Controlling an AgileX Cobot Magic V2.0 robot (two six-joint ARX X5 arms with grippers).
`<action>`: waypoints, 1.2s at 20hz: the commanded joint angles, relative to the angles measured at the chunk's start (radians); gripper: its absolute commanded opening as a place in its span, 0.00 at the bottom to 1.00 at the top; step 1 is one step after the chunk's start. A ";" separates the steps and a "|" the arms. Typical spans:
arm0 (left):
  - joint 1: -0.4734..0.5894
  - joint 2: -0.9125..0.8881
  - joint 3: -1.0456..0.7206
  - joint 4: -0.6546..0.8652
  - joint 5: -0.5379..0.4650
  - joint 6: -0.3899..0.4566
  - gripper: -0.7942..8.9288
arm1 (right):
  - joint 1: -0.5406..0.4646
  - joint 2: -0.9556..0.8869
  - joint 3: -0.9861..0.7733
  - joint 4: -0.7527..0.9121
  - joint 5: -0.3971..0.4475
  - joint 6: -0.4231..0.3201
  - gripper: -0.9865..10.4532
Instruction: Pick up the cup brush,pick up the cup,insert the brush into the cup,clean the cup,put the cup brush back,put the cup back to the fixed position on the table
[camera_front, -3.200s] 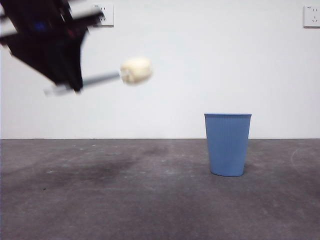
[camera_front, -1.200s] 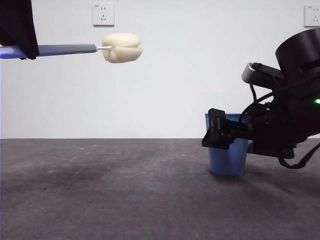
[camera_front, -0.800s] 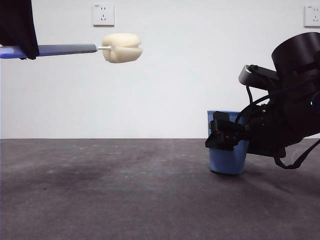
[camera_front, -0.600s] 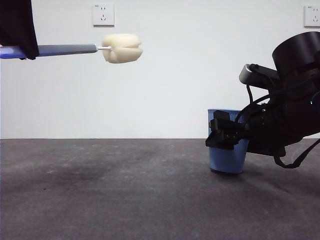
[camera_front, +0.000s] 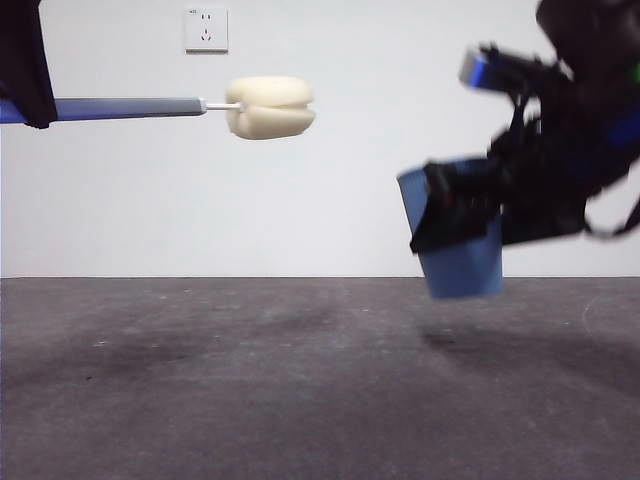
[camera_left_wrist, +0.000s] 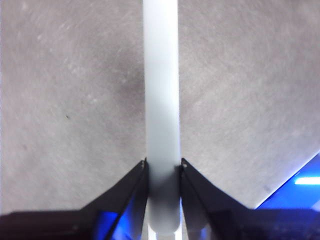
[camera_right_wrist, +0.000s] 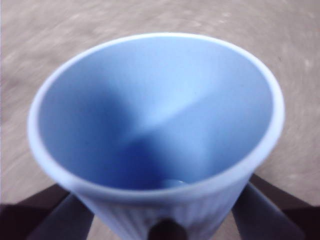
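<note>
Cup (camera_front: 462, 268): blue plastic tumbler, fine vertical ribs below a smooth rim, tapering to the base. It is clear of the table (camera_front: 300, 400), held in the air on the right of the front view and tilted, mouth leaning toward the brush. My right gripper (camera_front: 455, 212) clamps its wall from both sides. In my right wrist view the cup (camera_right_wrist: 155, 135) fills the picture, open mouth toward the camera, inside showing plain blue; the jaws appear only as dark shapes either side of its lower wall.

Cup brush (camera_front: 200, 105): grey handle lying level, high above the table, with a rounded cream-yellow sponge head pointing toward the cup, well apart from it. My left gripper (camera_left_wrist: 162, 172) is closed narrow on the handle (camera_left_wrist: 161, 100), one jaw touching each side.

Limits: the cup and right arm are motion-blurred in the front view, so rib detail is soft. The handle's far end is cut off at the picture edge behind my left arm. The sponge head lies outside my left wrist view.
</note>
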 joint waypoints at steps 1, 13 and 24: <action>-0.001 0.000 0.003 -0.016 -0.001 0.132 0.07 | 0.034 -0.068 0.107 -0.319 0.030 -0.149 0.07; -0.036 0.051 0.003 -0.174 0.109 0.341 0.07 | 0.221 -0.068 0.317 -0.932 0.349 -0.565 0.07; -0.142 0.151 0.003 -0.135 0.129 0.325 0.07 | 0.287 -0.058 0.317 -1.005 0.517 -0.711 0.07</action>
